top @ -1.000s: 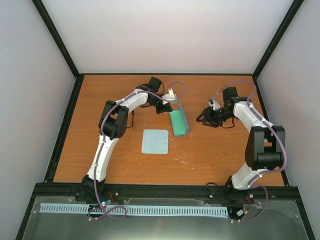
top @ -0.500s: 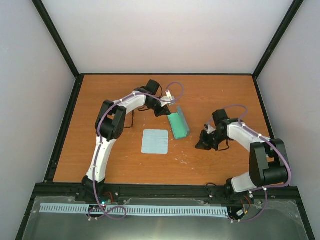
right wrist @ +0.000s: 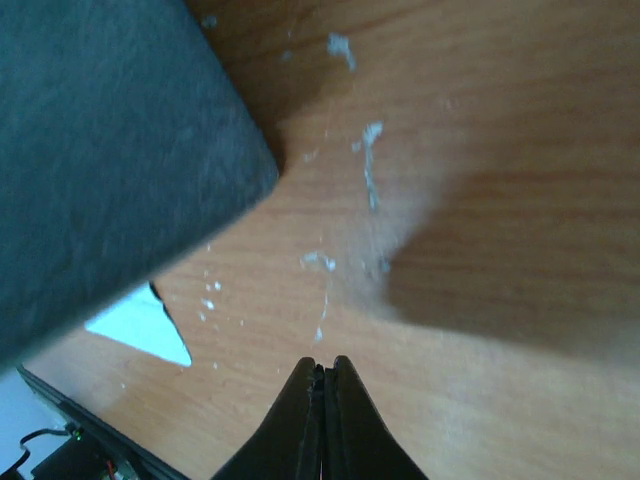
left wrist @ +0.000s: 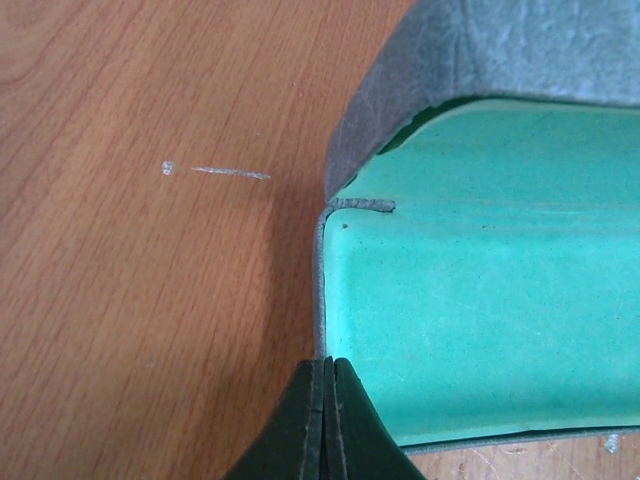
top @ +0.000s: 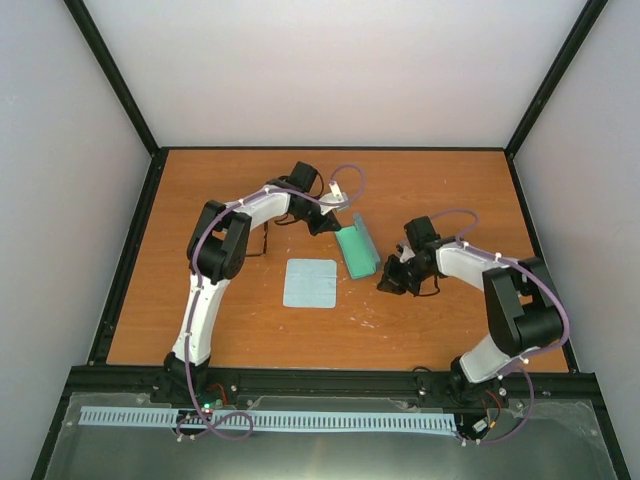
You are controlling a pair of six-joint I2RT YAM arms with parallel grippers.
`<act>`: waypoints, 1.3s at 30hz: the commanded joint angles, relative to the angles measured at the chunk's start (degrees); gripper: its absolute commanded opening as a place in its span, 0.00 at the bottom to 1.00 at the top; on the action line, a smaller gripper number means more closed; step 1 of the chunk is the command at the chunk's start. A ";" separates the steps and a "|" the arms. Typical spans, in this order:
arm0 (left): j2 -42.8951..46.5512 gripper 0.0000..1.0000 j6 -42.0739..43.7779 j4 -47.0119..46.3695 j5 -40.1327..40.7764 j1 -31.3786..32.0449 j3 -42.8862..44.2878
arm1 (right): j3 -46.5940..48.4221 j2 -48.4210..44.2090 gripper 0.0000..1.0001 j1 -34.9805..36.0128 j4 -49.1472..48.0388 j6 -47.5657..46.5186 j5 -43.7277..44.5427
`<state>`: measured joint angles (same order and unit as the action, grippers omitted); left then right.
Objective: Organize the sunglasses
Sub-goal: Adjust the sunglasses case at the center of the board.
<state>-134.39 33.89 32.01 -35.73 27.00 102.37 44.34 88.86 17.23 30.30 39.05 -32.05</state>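
Observation:
The grey-blue case (top: 358, 252) lies open mid-table with its green lining (left wrist: 480, 320) up. My left gripper (top: 328, 222) is at its far end. In the left wrist view my left gripper (left wrist: 328, 362) is shut on the case's thin grey rim. My right gripper (top: 388, 284) is low over the table just right of the case. In the right wrist view my right gripper (right wrist: 325, 365) is shut, with only a thin dark sliver between the tips. I take that sliver for the seam between the closed fingers; nothing shows in their grip.
The light-blue cloth (top: 309, 283) lies flat left of the case; its corner shows in the right wrist view (right wrist: 140, 325). The case's dark outside (right wrist: 100, 150) fills that view's upper left. A thin dark line (top: 265, 240) sits by the left arm's elbow.
My right gripper has swung from the back right toward the near side and left, ending beside the case. The left gripper has stayed at the case's far end.

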 commanded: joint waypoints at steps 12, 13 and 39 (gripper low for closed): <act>0.94 0.04 -7.16 2.10 2.44 0.39 -3.01 | 8.03 11.90 0.03 1.51 -6.12 0.49 6.86; 1.08 0.05 -7.53 2.09 2.57 0.40 -3.21 | 8.88 12.54 0.03 1.57 -6.08 0.27 7.18; 8.19 0.30 -12.01 0.14 3.38 0.44 -14.53 | 34.55 30.64 0.03 -3.26 -1.54 -5.43 9.69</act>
<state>-126.69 22.41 27.09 -28.40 25.54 90.48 75.44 115.61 12.75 30.61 35.79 -21.71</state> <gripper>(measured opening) 0.288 0.028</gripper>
